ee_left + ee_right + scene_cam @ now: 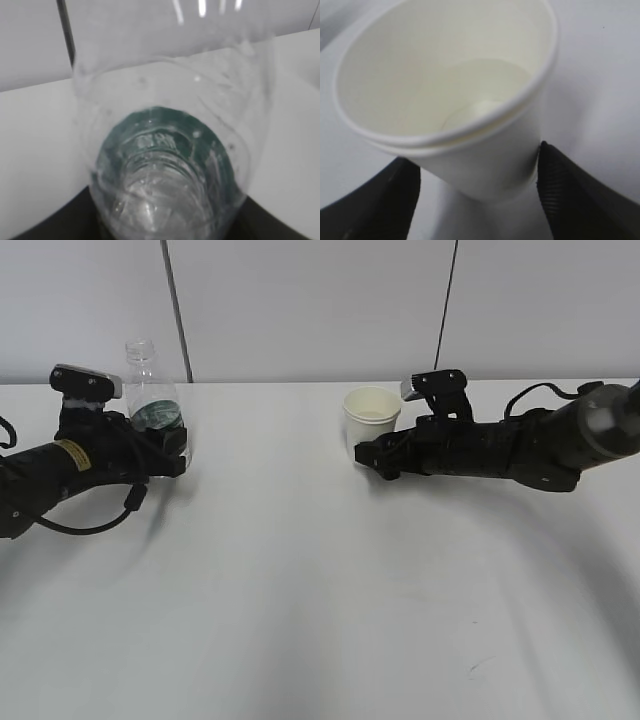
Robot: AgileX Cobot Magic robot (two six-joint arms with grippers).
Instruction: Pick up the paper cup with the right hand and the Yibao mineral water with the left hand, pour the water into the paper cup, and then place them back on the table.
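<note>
A broad white tabletop [320,620] fills the lower part of the exterior view, its surface plain apart from a small dark scuff mark [478,667] near the front right. Behind it stands a pale grey panelled wall [310,300], divided by two thin dark vertical seams, one at left [176,310] and one at right [447,305]. Soft, even light leaves faint grey shadows across the tabletop.
</note>
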